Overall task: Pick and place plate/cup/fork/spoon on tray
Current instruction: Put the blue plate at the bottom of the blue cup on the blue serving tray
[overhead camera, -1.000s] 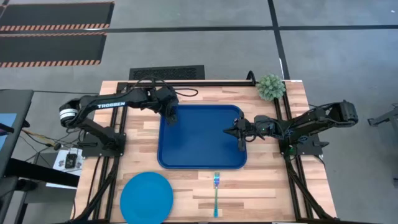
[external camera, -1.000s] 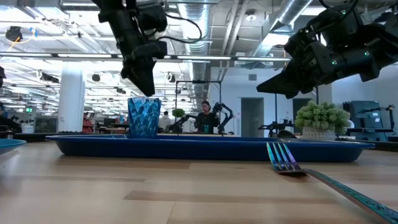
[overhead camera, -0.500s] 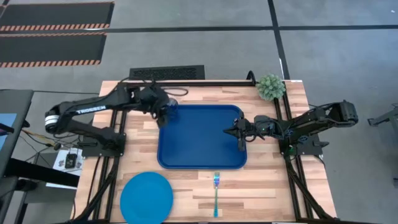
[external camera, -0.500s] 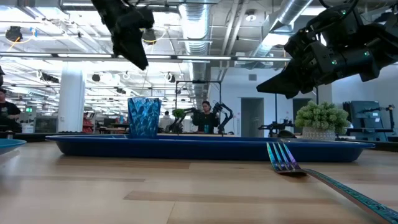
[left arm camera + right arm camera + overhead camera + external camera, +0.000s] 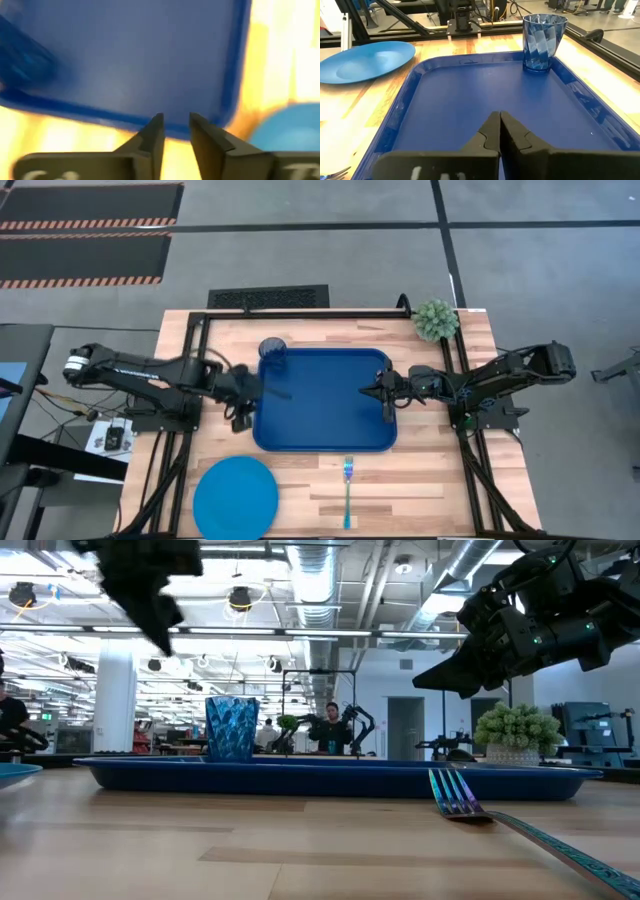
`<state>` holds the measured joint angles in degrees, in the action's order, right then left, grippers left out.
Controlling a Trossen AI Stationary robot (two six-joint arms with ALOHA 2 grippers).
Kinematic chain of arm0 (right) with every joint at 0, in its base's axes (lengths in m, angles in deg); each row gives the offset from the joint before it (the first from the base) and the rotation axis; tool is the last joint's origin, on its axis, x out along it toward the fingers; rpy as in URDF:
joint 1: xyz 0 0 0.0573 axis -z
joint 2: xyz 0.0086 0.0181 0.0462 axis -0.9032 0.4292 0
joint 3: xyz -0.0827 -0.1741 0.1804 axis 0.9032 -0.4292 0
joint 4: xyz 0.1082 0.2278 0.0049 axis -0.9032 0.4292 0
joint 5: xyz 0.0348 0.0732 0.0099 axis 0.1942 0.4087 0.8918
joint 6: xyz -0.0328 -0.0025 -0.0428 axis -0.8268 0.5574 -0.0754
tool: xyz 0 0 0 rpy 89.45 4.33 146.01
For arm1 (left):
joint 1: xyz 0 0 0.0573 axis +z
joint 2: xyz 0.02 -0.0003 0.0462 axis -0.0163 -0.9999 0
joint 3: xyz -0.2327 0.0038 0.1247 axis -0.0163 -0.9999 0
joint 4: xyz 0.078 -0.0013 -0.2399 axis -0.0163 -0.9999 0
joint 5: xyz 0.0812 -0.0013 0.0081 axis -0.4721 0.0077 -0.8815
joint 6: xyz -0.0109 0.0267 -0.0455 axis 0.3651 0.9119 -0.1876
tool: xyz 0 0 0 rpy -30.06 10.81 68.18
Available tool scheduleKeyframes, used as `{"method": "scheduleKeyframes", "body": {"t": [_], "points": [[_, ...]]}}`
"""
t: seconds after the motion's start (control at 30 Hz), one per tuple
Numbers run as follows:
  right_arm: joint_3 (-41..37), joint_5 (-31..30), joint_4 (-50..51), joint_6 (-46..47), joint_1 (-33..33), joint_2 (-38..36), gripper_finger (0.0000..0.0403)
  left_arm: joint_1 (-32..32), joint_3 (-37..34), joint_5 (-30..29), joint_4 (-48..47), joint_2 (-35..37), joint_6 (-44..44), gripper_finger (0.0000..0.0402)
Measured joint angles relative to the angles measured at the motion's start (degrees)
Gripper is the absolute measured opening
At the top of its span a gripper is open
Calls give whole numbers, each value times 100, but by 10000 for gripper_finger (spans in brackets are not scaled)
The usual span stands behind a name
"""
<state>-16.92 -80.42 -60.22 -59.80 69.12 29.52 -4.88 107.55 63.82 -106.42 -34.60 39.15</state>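
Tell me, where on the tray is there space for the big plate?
Most of the tray floor is bare. Only the cup fills its far-left corner. The right gripper hangs over the right edge, the left gripper over the left edge. The middle is free.

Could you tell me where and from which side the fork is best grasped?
Grip the fork across its slim handle with the claw coming straight down: it lies flat on the bare table, tines toward the tray, nothing beside it.
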Motion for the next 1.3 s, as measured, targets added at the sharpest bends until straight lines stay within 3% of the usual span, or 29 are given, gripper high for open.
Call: {"method": "scheduleKeyframes", "body": {"t": [0.17, 0.3, 0.6, 0.77, 0.97, 1.1, 1.3], "points": [[0, 0, -2, -1, 0, 0, 14, -686, -457, 660, 96, 33, -867, 11], [0, -1, -2, -2, 1, 0, 16, -1290, -734, 1190, 370, 13, -1570, 7], [2, -1, 0, -1, 0, 0, 15, -2441, -1292, 780, 656, 33, -3141, 1], [2, -2, 0, -2, 2, 0, 17, -2532, -1817, 657, 608, 141, -3833, 0], [2, -2, 6, -2, 1, 0, 14, -2461, -2284, 650, 936, 814, -4311, 0], [2, -2, -4, -2, 3, 0, 15, -2458, -2353, 686, 988, 1124, -4500, 19], [2, -2, -37, -2, 7, -2, 16, -2458, -2621, 898, 1562, 947, -4590, 100]]}}
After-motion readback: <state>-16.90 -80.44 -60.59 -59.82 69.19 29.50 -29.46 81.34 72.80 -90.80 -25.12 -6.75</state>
